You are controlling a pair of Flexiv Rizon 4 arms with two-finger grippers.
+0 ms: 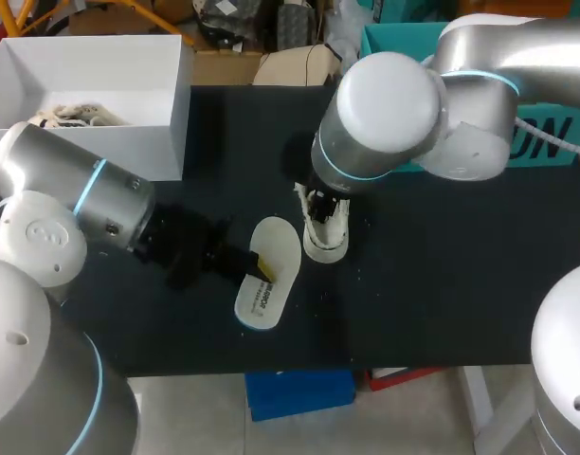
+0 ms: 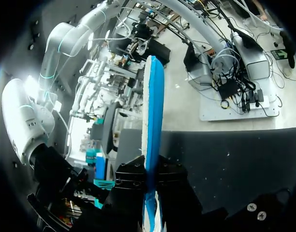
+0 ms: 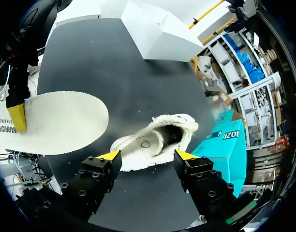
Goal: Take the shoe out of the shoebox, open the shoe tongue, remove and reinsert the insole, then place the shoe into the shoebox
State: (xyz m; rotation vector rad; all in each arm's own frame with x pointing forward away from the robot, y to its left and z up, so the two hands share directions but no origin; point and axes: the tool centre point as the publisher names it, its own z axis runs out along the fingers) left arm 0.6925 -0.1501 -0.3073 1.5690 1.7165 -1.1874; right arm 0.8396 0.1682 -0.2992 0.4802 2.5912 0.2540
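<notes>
A white shoe point(image 1: 325, 230) stands on the black table point(image 1: 442, 284), its opening facing up in the right wrist view point(image 3: 153, 140). My right gripper point(image 3: 148, 155) hangs over it, open, with a yellow tip close to each side of the shoe. The white insole point(image 1: 268, 270) with its blue underside lies tilted just left of the shoe. My left gripper point(image 1: 257, 265) is shut on the insole's edge. In the left wrist view the insole point(image 2: 153, 111) appears edge-on, rising out from between the black fingers. The white shoebox point(image 1: 167, 114) sits at the back left.
A second pale shoe point(image 1: 77, 116) lies inside the shoebox. A teal box point(image 1: 555, 133) stands at the table's back right, behind my right arm. Bare black table stretches to the right of the shoe and along the front edge.
</notes>
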